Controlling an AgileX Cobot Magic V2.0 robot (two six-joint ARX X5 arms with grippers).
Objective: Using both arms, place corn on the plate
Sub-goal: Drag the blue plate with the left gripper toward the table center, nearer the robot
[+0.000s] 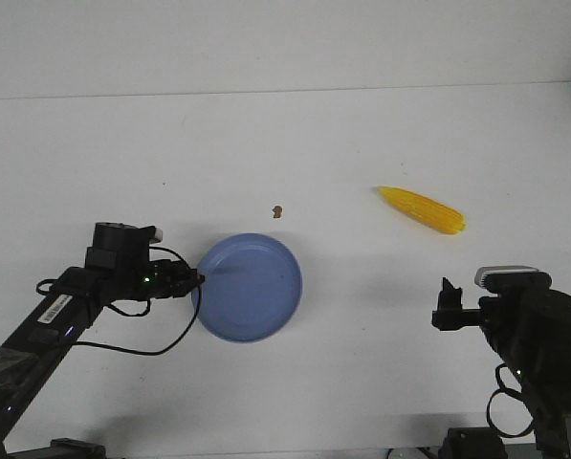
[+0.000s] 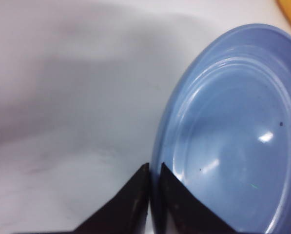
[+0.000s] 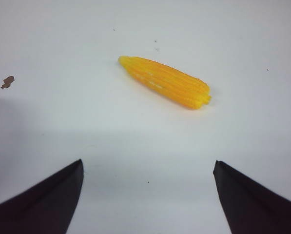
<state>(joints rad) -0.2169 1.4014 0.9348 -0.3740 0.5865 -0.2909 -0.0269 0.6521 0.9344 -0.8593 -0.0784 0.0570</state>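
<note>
The periwinkle-blue plate (image 1: 252, 287) is held above the white table, left of centre. My left gripper (image 1: 200, 278) is shut on the plate's left rim; in the left wrist view the rim of the plate (image 2: 233, 136) runs between the two closed black fingertips of the gripper (image 2: 154, 166). The yellow corn (image 1: 422, 209) lies flat on the table to the right of the plate and farther back, pointed tip toward the left. My right gripper (image 1: 447, 308) hovers nearer the front edge, open and empty. In the right wrist view the corn (image 3: 164, 82) lies well ahead of the gripper (image 3: 147, 163).
A tiny brown speck (image 1: 277, 210) sits on the table just behind the plate, also seen as the speck (image 3: 8, 82) in the right wrist view. The table's far edge meets a pale wall at the back.
</note>
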